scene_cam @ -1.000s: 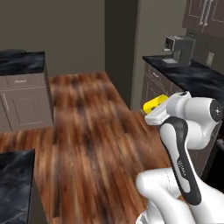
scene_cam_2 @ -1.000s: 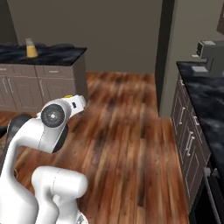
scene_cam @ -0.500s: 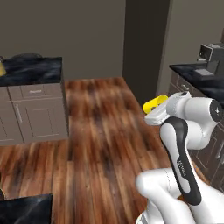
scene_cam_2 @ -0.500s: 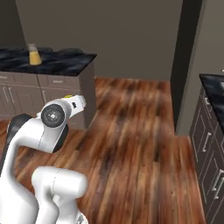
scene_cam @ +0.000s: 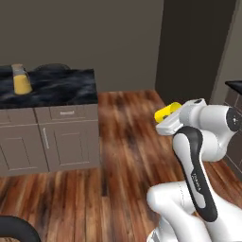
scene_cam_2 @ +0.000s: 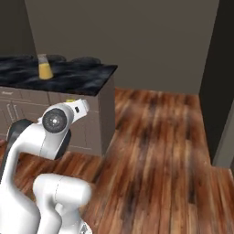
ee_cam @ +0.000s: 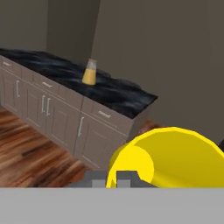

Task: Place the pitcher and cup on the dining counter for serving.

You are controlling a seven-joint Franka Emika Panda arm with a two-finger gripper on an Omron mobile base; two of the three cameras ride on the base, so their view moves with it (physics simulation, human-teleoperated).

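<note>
One arm folded high above the wooden floor | tool clenched on one cup, well apart from desk | one pitcher upright on desk

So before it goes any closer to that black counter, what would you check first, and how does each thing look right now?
1. Cup in the fingers: ok, the yellow cup sits at the hand, lying on its side with its mouth toward the hand camera.
2. Pitcher already on the dining counter: ok, upright.
3. Free counter space beside the pitcher: ok, bare black top on both sides.
4. Floor between robot and counter: ok, nothing lies on it.
5. Counter within reach: not ok, it looks some way off.
6. Firmness of the grip: cannot tell.
</note>
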